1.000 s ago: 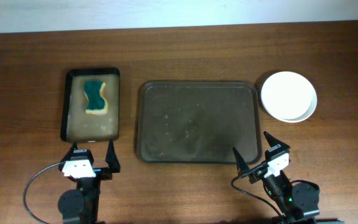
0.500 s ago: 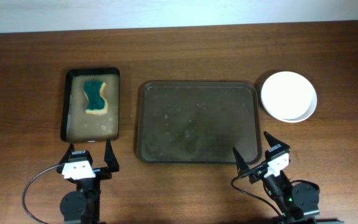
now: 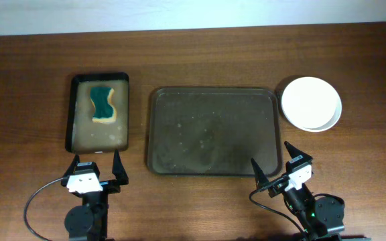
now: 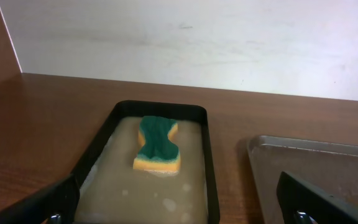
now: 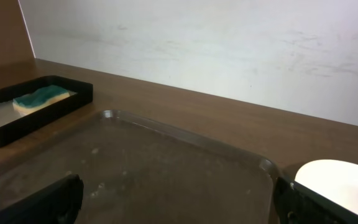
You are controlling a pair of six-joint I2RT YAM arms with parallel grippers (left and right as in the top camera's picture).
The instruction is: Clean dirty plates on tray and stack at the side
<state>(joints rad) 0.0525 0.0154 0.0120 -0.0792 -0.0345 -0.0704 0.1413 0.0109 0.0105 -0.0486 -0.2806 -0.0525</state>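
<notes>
Plates [image 3: 311,103] are being shown as one white round pile on the wooden surface [image 3: 32,73], just beside the right end of the tray [image 3: 213,134] and apart from it. How many are being stacked there cannot be told from above; only a thin second edge is peeking out at the lower right. No yellow smear is being seen on the top one. Nothing is being carried by the tray; only pale specks and faint marks are showing on its dark floor.

So the job is being judged as done, or as good as done: the cleaning and the stacking both seem to be finished. The left pincer [image 3: 96,158] is being held wide open and nothing is being gripped; it is parked at the near edge, just in front of the small black tray [image 3: 71,127]. The right pincer [image 3: 271,153] is being held wide open too, gripping nothing, at the near right corner of the tray.

No big move is being called for next. At most, care is being asked for, so that the pile is not being knocked by the arms.

The green sponge [image 3: 102,102] is lying in cloudy water in the small black tray. The surface is brown wood, and a plain white wall [image 3: 179,13] is standing behind it
</notes>
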